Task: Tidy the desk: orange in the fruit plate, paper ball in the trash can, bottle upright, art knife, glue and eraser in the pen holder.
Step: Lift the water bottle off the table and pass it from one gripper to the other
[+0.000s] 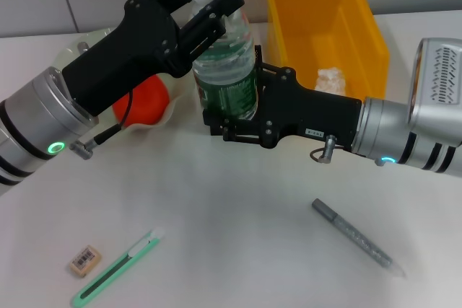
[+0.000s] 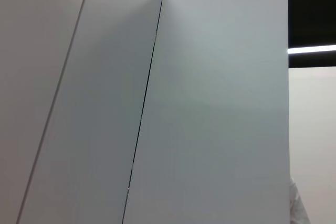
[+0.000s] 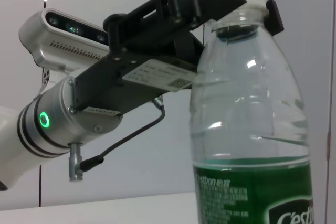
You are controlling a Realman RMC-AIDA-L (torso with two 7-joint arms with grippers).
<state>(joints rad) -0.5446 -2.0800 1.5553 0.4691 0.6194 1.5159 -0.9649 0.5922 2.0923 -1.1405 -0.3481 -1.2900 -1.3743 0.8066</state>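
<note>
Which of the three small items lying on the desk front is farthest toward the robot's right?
The grey glue pen, lying alone at an angle on the right. The green art knife and the tan eraser lie together on the left.

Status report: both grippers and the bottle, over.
Left gripper shut on bottle neck, under the cap. Right gripper shut on its label. Bottle upright. Nothing in the way.
</note>
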